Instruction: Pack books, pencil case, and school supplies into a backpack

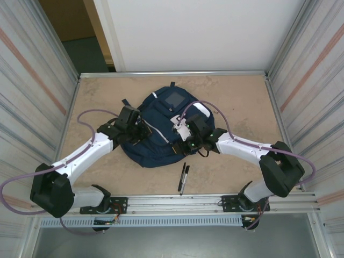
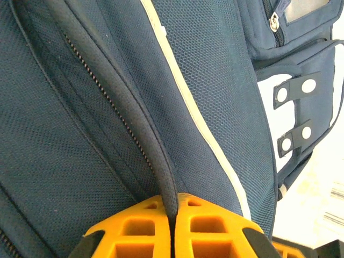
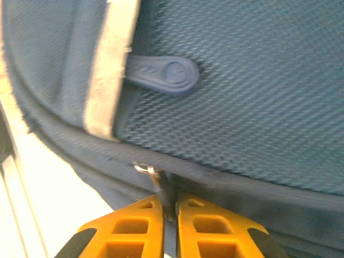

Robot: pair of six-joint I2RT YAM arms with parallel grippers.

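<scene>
A robot test cell in a lab: a beige desk (image 1: 97, 102) fenced by ribbed panel walls (image 1: 32, 64) and a white back board (image 1: 204, 32), its near aluminium rail (image 1: 177, 203) carrying two white arms (image 1: 80, 156) trailing purple cables (image 1: 88, 115).

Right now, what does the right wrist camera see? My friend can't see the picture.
The orange fingers of the right gripper are pinched shut on a small dark zipper pull at the edge of the navy backpack. Above, a blue rubber tab pokes out beside a pale stripe.
</scene>
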